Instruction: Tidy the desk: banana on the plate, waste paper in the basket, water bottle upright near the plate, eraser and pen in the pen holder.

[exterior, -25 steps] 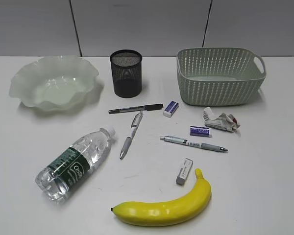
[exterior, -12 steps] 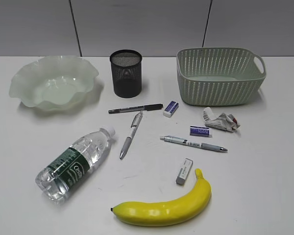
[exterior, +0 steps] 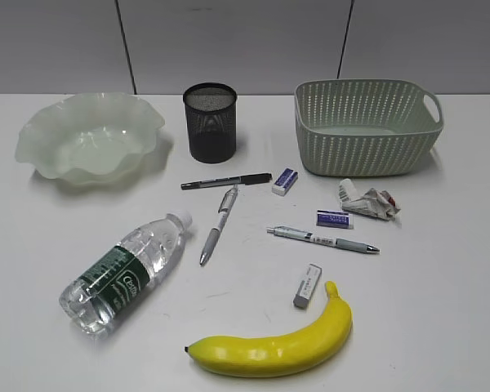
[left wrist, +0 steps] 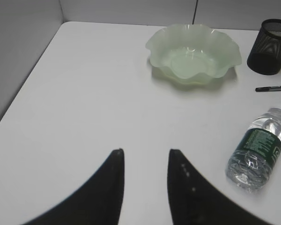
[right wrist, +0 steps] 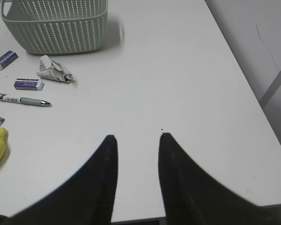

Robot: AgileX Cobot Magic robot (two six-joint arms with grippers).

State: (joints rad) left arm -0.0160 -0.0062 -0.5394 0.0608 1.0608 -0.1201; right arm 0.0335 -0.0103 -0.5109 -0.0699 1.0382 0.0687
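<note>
- Progress stands at nothing done: you have every item loose on the desk, and neither arm shows in the exterior view.
- Banana lies at the near edge, off the plate; its long axis runs roughly left-right, the stem end curving up toward the right, just beside a grey eraser.
- Water bottle lies on its side near the front left, well apart from the plate; its axis runs diagonally, the cap pointing up-right toward the pens. You have to stand it up.
- Waste paper sits on the desk just in front of the basket, not in it.
- Pen holder looks empty as far as you can see. Three pens wait outside it: a black pen lying left-right, a silver pen running diagonally just below it, and a grey pen pointing right.
- Two blue erasers, one by the black pen's tip and one near the paper, are also out.
- Left gripper hangs released over bare desk, jaws parted, holding nothing.
- Right gripper is likewise released and empty, over bare desk well right of the clutter.
</note>
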